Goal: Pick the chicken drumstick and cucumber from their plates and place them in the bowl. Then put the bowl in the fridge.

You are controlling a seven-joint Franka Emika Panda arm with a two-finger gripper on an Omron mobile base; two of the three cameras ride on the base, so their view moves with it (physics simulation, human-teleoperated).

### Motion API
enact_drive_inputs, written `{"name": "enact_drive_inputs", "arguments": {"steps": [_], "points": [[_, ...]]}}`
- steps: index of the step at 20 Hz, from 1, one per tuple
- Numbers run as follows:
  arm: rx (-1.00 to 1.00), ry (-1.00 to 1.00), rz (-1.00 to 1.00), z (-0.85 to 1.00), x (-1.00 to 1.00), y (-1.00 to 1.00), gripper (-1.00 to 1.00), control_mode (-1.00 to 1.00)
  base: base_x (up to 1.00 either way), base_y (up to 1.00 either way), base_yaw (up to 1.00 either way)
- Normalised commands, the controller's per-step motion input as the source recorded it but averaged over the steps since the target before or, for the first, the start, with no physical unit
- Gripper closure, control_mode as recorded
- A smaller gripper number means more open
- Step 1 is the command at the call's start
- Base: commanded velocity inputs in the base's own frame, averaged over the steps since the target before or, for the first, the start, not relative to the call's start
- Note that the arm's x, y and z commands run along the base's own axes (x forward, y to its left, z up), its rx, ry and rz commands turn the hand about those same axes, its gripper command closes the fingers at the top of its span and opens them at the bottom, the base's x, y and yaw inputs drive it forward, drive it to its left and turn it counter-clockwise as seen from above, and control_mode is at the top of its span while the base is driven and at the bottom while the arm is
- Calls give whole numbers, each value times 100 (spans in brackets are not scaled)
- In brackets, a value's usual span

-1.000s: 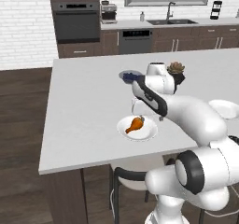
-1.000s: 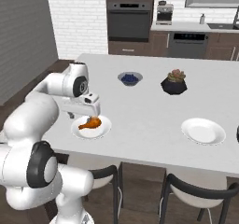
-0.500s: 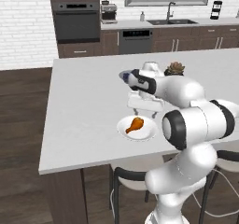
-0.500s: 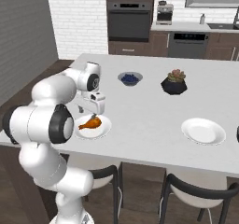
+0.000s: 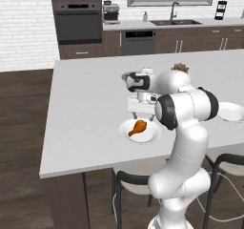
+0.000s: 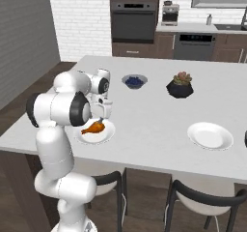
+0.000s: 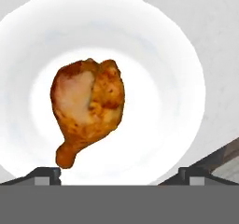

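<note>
The chicken drumstick point(image 5: 137, 127) point(image 6: 93, 127) point(image 7: 88, 106) lies orange-brown on a white plate point(image 5: 151, 135) point(image 6: 107, 135) point(image 7: 186, 69) near the counter's front edge. My gripper point(image 5: 141, 111) point(image 6: 102, 112) point(image 7: 119, 175) hangs just above it, pointing down, open, with nothing between its fingers. In the hand view the drumstick's bone end points toward the left fingertip point(image 7: 45, 173). A second white plate point(image 6: 210, 135) point(image 5: 232, 111) sits empty farther right. The cucumber and the fridge are out of view. A dark sliver point(image 6: 245, 139) at the frame edge beside that plate may be the bowl; too little shows to tell.
A small bowl of blue berries point(image 6: 134, 81) and a black plant pot point(image 6: 180, 86) stand behind the plates on the grey island counter point(image 6: 149, 110). Dark stools point(image 6: 198, 197) stand under the counter's front edge. A wall oven point(image 5: 77, 20) and a sink point(image 5: 174, 21) lie beyond.
My arm has folded in and risen upright at the counter's edge. The gripper has stayed open over the drumstick's plate, shifting only slightly. The drumstick has not moved.
</note>
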Motion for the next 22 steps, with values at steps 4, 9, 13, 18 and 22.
{"name": "enact_drive_inputs", "arguments": {"steps": [4, 9, 13, 18, 22], "points": [[-4, 1, -4, -49, 50, 2, -100, -100, 0, 0, 0], [0, -12, 0, -46, 19, 6, -100, -100, 0, 0, 0], [0, -15, 0, -36, -5, 1, -100, -100, 0, 0, 0], [0, -26, 0, -9, -42, 22, -100, -100, 0, 0, 0], [0, -42, 0, -1, -67, 13, -100, -100, 0, 0, 0]]}}
